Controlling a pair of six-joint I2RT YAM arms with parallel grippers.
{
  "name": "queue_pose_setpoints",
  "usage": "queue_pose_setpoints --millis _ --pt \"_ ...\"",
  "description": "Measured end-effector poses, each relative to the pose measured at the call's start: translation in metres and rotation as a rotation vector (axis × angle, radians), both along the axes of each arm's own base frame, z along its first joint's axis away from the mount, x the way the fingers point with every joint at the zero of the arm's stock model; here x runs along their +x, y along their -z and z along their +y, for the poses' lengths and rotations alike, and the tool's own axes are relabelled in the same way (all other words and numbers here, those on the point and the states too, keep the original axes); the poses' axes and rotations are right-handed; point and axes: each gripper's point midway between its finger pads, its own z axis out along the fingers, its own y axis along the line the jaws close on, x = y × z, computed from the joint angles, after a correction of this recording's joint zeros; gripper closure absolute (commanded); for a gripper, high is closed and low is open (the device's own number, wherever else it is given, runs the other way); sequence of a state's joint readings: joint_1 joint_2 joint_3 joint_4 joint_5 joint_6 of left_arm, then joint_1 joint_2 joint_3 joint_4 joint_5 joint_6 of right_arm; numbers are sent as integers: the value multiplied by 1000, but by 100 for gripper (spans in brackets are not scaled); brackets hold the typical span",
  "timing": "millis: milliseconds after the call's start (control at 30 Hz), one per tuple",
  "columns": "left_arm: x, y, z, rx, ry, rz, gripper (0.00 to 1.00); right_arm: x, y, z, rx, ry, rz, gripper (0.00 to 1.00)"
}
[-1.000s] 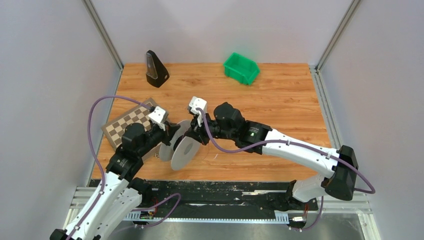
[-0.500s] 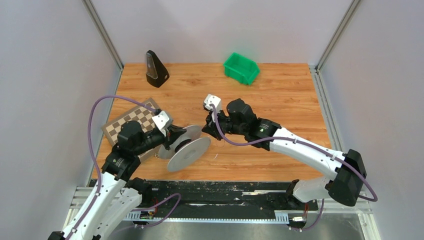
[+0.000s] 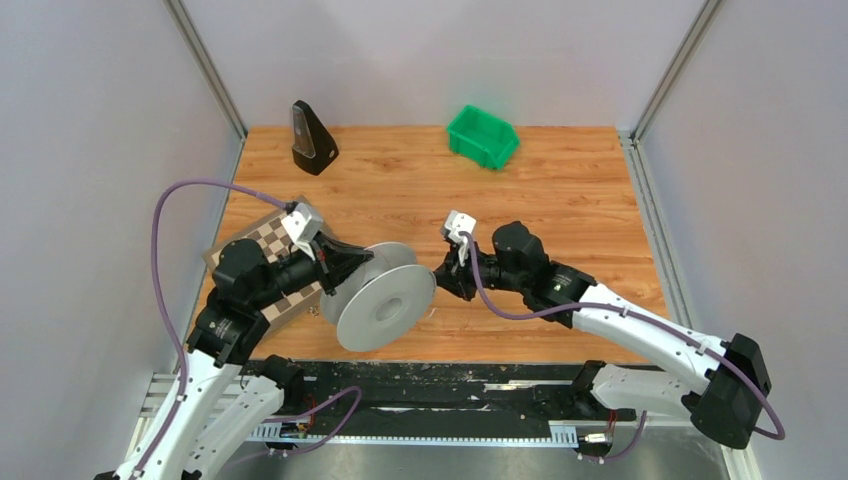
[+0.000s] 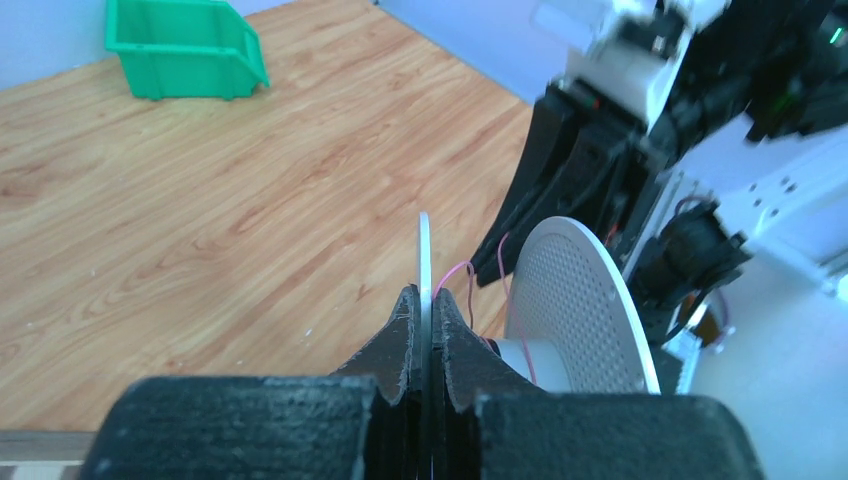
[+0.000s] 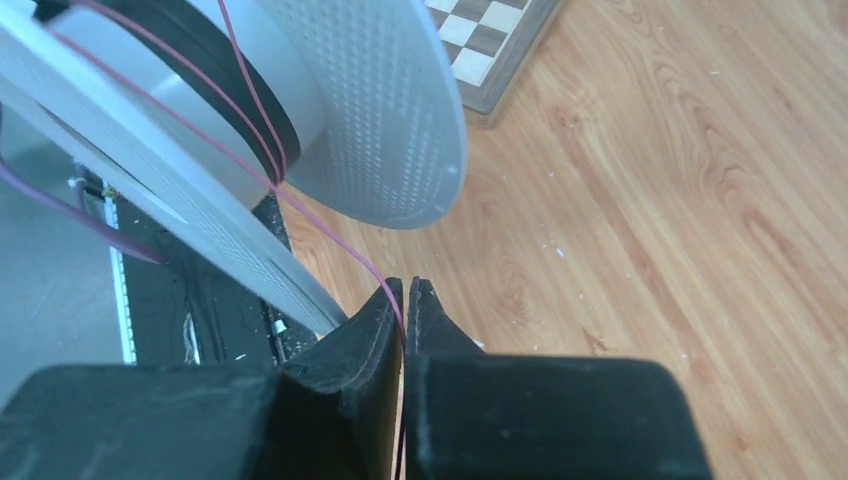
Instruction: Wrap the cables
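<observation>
Here the reel (image 3: 385,308) hangs above the surface's (image 3: 560,190) near edge, one disc clamped edge-on in the closed left end effector (image 4: 423,300). From its hub the thin pink cable (image 5: 300,210) runs into the right end effector (image 5: 405,292), which is open a crack around it.

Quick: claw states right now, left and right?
Left claw: closed, clamping the edge of one disc of the reel.
Right claw: open a crack, the thin cable between its fingers.
</observation>
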State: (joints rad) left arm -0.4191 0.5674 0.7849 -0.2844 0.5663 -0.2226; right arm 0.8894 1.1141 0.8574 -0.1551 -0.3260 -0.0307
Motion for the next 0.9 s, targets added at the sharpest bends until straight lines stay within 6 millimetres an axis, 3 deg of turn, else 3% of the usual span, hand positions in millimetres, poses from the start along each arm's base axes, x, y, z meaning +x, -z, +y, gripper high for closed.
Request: queue_pose_setpoints --millis 400,600,900 --pt "2 -46 13 -340 -175 187 100 -29 28 -4 159 -15 95 87" --pt "15 -50 27 -469 -304 278 100 -48 35 12 231 -57 139 86" --pt "27 -48 39 -565 -411 339 100 -53 50 36 267 -42 188 81"
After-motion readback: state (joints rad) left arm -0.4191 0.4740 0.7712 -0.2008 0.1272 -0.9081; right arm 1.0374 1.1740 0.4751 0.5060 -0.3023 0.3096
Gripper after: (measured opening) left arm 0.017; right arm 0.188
